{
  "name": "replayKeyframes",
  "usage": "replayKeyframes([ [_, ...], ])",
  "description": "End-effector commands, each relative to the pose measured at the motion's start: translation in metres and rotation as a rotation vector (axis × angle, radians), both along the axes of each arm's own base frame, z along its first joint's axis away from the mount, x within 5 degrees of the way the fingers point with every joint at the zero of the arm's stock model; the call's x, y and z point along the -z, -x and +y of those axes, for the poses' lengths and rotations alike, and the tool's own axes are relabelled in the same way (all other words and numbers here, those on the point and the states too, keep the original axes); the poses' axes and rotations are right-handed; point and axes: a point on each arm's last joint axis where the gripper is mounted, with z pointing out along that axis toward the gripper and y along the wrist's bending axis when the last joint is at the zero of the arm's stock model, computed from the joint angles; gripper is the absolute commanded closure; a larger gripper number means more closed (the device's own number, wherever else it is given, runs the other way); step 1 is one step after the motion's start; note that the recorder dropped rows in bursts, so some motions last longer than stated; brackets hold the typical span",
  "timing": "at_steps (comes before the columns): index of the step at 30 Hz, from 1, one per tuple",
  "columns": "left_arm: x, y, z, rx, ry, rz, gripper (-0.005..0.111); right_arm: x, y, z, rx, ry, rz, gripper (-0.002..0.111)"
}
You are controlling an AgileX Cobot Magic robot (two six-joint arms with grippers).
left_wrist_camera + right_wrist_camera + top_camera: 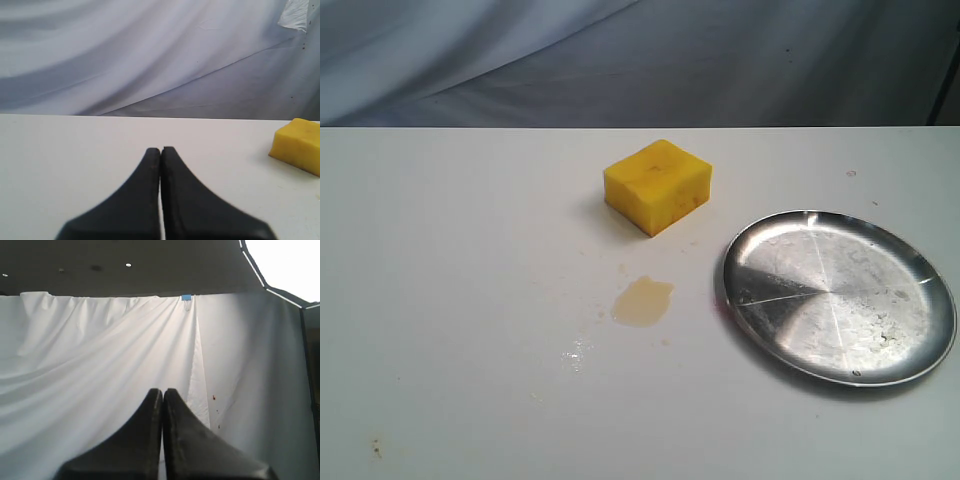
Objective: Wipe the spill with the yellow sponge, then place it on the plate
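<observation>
Exterior view shows you the thick bright-yellow foam sponge (658, 186) well in from the white desk (450, 300) edges. The pale tan liquid spill (643, 301) sits just nearer the camera, with the round shiny silver metal plate (840, 297) to their right. Open desk spreads leftward. Your left fingers (149, 195) and right fingers (149, 435) are clenched together.

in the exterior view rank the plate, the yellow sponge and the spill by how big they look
1. The plate: by far the largest.
2. The yellow sponge: clearly smaller than the plate. It sits farther back on the table, so it may look a bit smaller than it is.
3. The spill: the smallest, a little blob in front of the sponge.
</observation>
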Motion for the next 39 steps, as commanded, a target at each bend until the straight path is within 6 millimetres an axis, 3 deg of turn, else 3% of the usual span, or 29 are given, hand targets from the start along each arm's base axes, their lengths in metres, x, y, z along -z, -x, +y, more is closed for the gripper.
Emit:
replayKeyframes([
  [1, 0.001, 0.000, 0.000, 0.001, 0.000, -0.001, 0.105, -0.015, 0.006, -0.001, -0.001, -0.002, -0.022, 0.108],
  [29, 0.001, 0.000, 0.000, 0.001, 0.000, -0.001, 0.105, -0.002, 0.000, 0.001, -0.012, 0.024, 0.143, 0.108],
  [35, 0.001, 0.000, 0.000, 0.000, 0.002, -0.001, 0.105, -0.026, 0.011, 0.000, -0.005, 0.050, 0.140, 0.108],
  [39, 0.001, 0.000, 0.000, 0.001, 0.000, -0.001, 0.105, -0.025, 0.011, 0.000, -0.004, 0.057, 0.155, 0.108],
])
